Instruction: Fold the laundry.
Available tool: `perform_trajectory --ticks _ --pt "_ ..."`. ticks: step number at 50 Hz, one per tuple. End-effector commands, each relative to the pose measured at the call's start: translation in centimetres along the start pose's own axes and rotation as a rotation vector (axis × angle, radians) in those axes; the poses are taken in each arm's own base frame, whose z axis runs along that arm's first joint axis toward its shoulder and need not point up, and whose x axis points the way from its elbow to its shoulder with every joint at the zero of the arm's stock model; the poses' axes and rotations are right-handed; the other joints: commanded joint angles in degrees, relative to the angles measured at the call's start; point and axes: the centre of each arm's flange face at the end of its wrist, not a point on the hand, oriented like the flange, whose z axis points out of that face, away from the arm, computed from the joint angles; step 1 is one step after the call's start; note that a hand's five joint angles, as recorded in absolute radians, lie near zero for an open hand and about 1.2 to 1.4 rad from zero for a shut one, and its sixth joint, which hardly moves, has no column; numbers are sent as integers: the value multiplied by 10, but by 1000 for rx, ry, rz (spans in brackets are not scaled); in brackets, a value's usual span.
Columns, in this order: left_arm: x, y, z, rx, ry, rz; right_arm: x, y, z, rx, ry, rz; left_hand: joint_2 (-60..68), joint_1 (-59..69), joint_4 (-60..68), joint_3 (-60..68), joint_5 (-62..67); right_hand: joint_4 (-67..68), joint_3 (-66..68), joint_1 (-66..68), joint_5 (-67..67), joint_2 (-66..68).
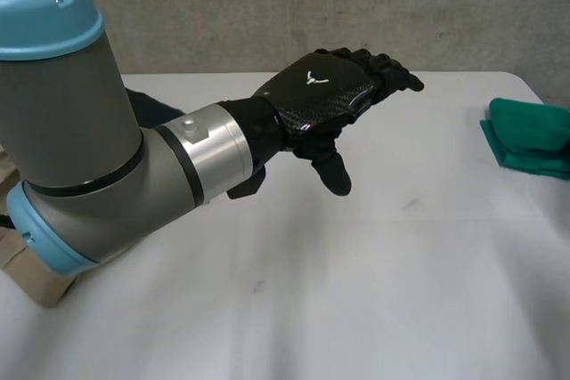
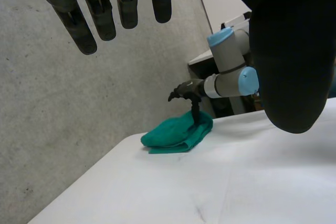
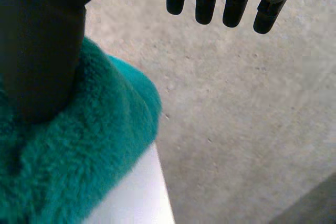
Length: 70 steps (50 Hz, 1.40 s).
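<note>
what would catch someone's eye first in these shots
The big left arm reaching across the white table, its black left hand open in the air above it. Next, the folded green cloth at the table's far right edge, where the right hand presses down on it with its thumb.

Teal-green towel [image 1: 530, 135]: fuzzy pile, folded into a compact, thick bundle with layered edges showing along its side. It lies flat at the far right edge of the white table [image 1: 356, 264]. In the left wrist view the towel [image 2: 178, 132] sits close to the table's corner, slightly humped on top.
</note>
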Motion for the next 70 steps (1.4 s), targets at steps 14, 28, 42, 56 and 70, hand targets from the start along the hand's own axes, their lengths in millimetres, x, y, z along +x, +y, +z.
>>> perform_trajectory --ticks 14,28,42,56,70 --pt "-32 -19 -9 38 -282 27 -5 -94 -81 301 -81 -373 -5 1 -5 -9 -12 -17 -18 -28 -26 -21" --pt "-212 42 -74 -314 -994 292 -76 -92 -232 258 -542 -391 -4 3 -3 -8 -10 -17 -18 -28 -26 -21" --pt "-309 164 -121 -591 -1249 413 -91 -63 -277 70 -674 -365 107 114 108 103 101 -17 -18 -28 -26 -21" --pt "-355 183 -159 -755 -1354 697 -88 -49 -284 18 -687 -357 203 210 204 199 197 -17 -18 -28 -26 -21" --pt "-298 81 -115 -373 -1366 620 -87 -55 -284 39 -674 -362 679 686 680 675 673 -17 -18 -28 -26 -21"
